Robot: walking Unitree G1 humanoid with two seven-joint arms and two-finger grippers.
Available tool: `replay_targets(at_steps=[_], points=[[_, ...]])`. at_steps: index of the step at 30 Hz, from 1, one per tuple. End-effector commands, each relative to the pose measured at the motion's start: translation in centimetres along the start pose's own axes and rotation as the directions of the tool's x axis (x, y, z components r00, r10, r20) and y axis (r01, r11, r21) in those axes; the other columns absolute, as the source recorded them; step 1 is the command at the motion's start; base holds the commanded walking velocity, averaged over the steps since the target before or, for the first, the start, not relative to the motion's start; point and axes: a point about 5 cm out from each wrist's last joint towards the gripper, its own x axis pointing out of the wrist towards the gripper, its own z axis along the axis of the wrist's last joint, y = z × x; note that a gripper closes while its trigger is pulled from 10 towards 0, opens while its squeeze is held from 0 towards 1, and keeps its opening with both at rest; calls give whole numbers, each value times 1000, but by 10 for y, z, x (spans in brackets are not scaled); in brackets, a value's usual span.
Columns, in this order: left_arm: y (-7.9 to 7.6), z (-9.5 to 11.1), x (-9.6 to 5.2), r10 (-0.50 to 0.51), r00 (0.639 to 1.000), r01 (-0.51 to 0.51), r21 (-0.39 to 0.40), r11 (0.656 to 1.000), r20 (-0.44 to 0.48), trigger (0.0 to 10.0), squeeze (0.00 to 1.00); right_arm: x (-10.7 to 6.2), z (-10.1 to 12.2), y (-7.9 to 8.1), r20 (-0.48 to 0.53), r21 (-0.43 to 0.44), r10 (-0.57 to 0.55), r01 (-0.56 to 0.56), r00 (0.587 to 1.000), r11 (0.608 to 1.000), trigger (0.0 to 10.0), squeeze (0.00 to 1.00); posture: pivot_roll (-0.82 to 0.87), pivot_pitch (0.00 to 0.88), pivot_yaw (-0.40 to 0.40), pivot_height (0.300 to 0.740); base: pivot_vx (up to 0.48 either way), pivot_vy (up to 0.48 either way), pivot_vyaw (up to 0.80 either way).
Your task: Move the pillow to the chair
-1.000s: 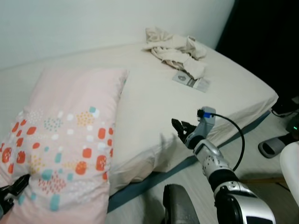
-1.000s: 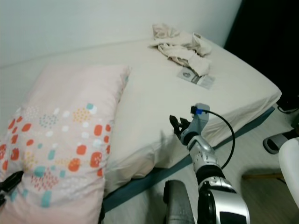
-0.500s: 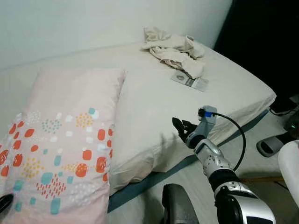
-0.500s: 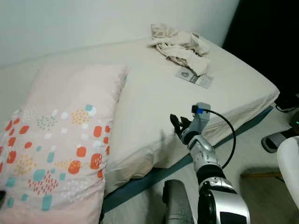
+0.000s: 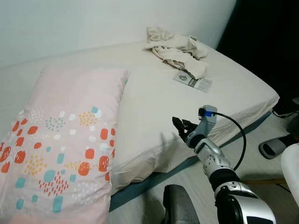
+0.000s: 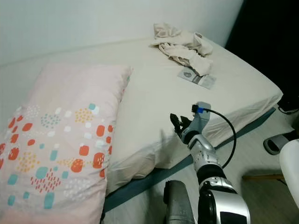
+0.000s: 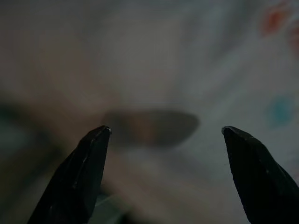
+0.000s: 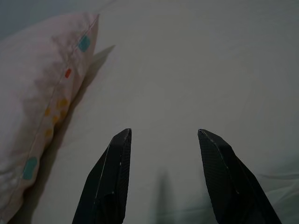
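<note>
- The bed point(image 5: 224, 88) takes up most of the space in front of the robot, cream sheet pulled fairly flat, set against a plain pale wall point(image 5: 70, 23), with a dark opening off to the right.
- The pillow point(image 5: 65, 140), pink with orange and teal spots, lies on the near left part of the bed, its lower end hanging out over the mattress edge towards the robot.
- A heap of crumpled cloth point(image 5: 175, 46) sits at the far end of the bed, and a small printed packet point(image 5: 191, 80) lies just beside it.
- The right gripper point(image 5: 180, 127) is held out over the mattress edge, near the pillow's right side but apart from it; its fingers are spread and hold nothing.
- The left gripper point(image 7: 163, 135) is close up against blurred pillow fabric, fingers wide apart, with nothing between them.
- I'd judge this as the reach before the grab: the next move calls for the left gripper alone closing in on the pillow's near end, gathering enough soft fabric not to slip.
- A grey slipper point(image 5: 275, 147) lies on the pale floor on the right.
</note>
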Motion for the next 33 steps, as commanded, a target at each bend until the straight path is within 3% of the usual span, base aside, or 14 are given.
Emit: replay_targets(at_steps=[1,3,6,11,14,18,20,21,23,24,25,28,30,33], points=[[0,-11,2,-8,1000,8,-41,999,-15,10000,1000,-2,-5,-1,-17,10,-1,2,1000,1000,10000,0,1,150,-84,590,0,0,0],[0,-18,5,-7,999,6,-36,999,-36,10000,1000,-2,-4,-1,-17,9,-1,1,1000,1000,10000,0,1,149,-83,590,0,0,0],[7,-55,18,22,990,-25,-18,1000,-141,10000,1000,-2,-5,-1,-12,11,-3,3,1000,1000,10000,0,-10,148,-76,590,0,0,0],[13,-83,25,84,972,-75,51,996,-219,10000,1000,-3,-4,-2,-4,13,-8,8,1000,1000,10000,0,-16,144,-72,590,0,0,0],[14,-88,25,102,965,-85,82,993,-243,10000,1000,-3,-4,-2,-2,13,-9,9,1000,1000,10000,0,-17,141,-71,590,0,0,0],[4,-80,28,37,992,-46,-77,996,-118,10000,1000,-3,-3,-3,-1,18,-9,9,1000,1000,10000,0,-13,138,-73,590,0,0,0],[1,-78,29,12,996,-21,-105,994,-87,10000,1000,-3,-3,-2,-2,18,-9,9,1000,1000,10000,0,-13,138,-73,590,0,0,0],[-5,-75,32,-41,999,38,-149,988,-20,10000,1000,-3,-4,-2,-2,20,-7,7,1000,1000,10000,0,-14,134,-73,590,0,0,0],[-10,-73,34,-80,996,85,-179,980,32,10000,988,-2,-4,-1,-2,22,-5,5,1000,1000,10000,0,-13,131,-73,590,0,0,0],[-17,-70,35,-136,987,153,-220,963,91,10000,55,-2,-4,0,-2,23,-3,3,1000,1000,10000,0,-13,128,-72,590,0,0,0],[-23,-68,36,-180,974,210,-250,945,136,10000,0,-2,-5,1,-2,24,-1,1,1000,1000,10000,0,-13,128,-72,590,0,0,0],[-30,-68,37,-234,957,275,-285,918,169,10000,0,-2,-5,2,-3,26,2,-2,1000,1000,10000,0,-11,125,-73,590,0,0,0],[-43,-74,44,-284,948,310,-225,924,143,10000,0,-1,-5,2,-3,28,4,-4,1000,1000,10000,0,-11,125,-74,590,0,0,0],[-46,-75,46,-291,946,317,-218,923,146,10000,0,-1,-5,2,-3,28,4,-4,1000,1000,10000,0,-12,125,-75,590,0,0,0]])
